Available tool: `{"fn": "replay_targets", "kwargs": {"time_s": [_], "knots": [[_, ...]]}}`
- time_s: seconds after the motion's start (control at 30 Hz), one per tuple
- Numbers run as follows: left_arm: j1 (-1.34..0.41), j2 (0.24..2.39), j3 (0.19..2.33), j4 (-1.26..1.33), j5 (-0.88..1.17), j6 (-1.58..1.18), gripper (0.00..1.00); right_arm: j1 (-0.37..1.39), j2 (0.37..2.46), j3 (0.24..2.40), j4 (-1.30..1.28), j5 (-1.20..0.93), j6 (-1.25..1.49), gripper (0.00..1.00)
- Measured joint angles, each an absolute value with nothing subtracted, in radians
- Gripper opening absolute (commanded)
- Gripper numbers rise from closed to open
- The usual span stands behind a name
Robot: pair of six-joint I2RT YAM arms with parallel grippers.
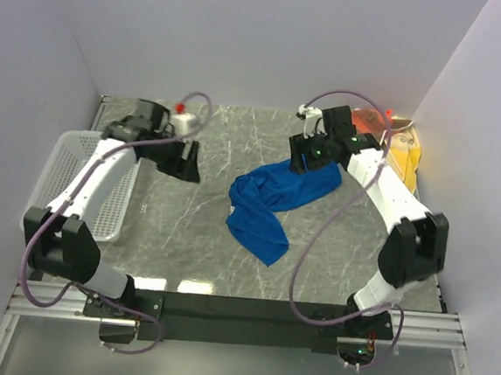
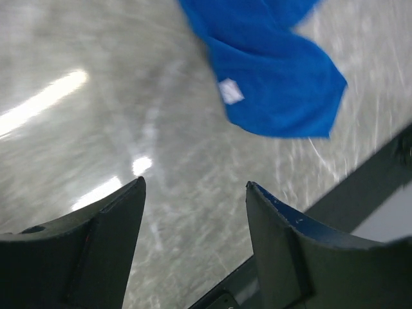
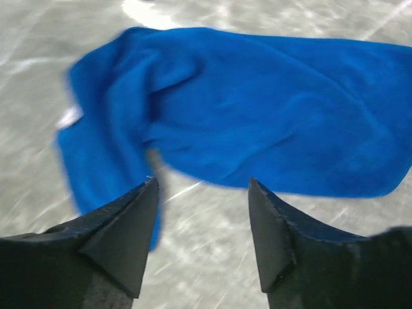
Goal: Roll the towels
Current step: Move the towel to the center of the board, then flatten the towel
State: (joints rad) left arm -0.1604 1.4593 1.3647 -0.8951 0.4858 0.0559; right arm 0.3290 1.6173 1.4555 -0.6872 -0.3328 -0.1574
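Blue towel (image 1: 271, 202) lies crumpled, unrolled, mid-table (image 1: 185, 234).
Left gripper (image 2: 194, 185) wide apart, empty, off to its side; right gripper (image 3: 203, 183) wide apart, empty, over towel edge.

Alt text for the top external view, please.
A blue towel lies crumpled and unrolled at centre. The right hand is over its far end and the left hand off to its left, both open and empty. A white basket sits far left; a yellow towel and an orange towel lie far right.
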Motion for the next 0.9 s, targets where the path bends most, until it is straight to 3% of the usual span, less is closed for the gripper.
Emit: {"fn": "replay_targets", "kwargs": {"time_s": [0.43, 0.67, 0.9], "knots": [[-0.615, 1.666, 1.262, -0.735, 0.423, 0.15, 0.66, 0.243, 2.008, 1.479, -0.64, -0.243, -0.128, 0.59], [-0.649, 1.857, 1.289, -0.69, 0.414, 0.149, 0.62, 0.219, 2.043, 1.475, -0.663, -0.26, -0.141, 0.57], [-0.574, 1.896, 1.288, -0.698, 0.416, 0.178, 0.62, 0.218, 1.961, 1.353, -0.685, -0.303, -0.192, 0.53]]}}
